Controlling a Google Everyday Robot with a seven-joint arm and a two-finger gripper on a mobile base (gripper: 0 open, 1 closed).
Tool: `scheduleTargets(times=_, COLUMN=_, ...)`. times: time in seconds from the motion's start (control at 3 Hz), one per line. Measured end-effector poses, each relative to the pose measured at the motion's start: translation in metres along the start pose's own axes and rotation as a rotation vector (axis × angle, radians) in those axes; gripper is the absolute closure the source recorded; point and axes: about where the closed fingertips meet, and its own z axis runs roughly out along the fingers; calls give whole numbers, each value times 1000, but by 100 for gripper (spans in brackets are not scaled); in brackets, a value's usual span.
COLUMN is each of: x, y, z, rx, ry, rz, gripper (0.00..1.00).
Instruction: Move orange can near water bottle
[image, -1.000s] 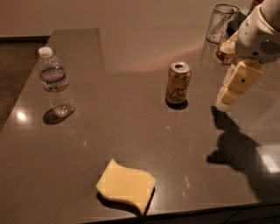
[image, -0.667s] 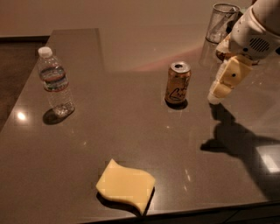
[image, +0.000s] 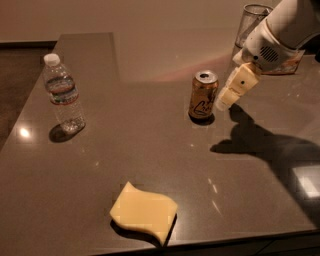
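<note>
The orange can (image: 203, 95) stands upright near the middle of the dark table, silver top showing. The water bottle (image: 63, 93) with a white cap stands upright at the far left of the table, well apart from the can. My gripper (image: 226, 98) comes in from the upper right on a white arm and sits just to the right of the can, close to it, a little above the table. It holds nothing.
A yellow sponge (image: 144, 212) lies near the table's front edge. A clear drinking glass (image: 251, 21) stands at the back right behind the arm. The table's left edge (image: 30, 105) runs close past the bottle.
My gripper has moved left and down toward the can, from well to its right to right beside it. The can, bottle and sponge have not moved.
</note>
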Motion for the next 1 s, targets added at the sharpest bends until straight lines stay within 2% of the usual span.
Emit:
scheduleTargets(times=0.67, x=-13, y=-11, z=32, rx=-30, ry=-51, rz=55, gripper=0)
scheduleTargets(times=1.0, x=-23, y=-9, z=42, rx=-45, ry=-43, rz=48, gripper=18)
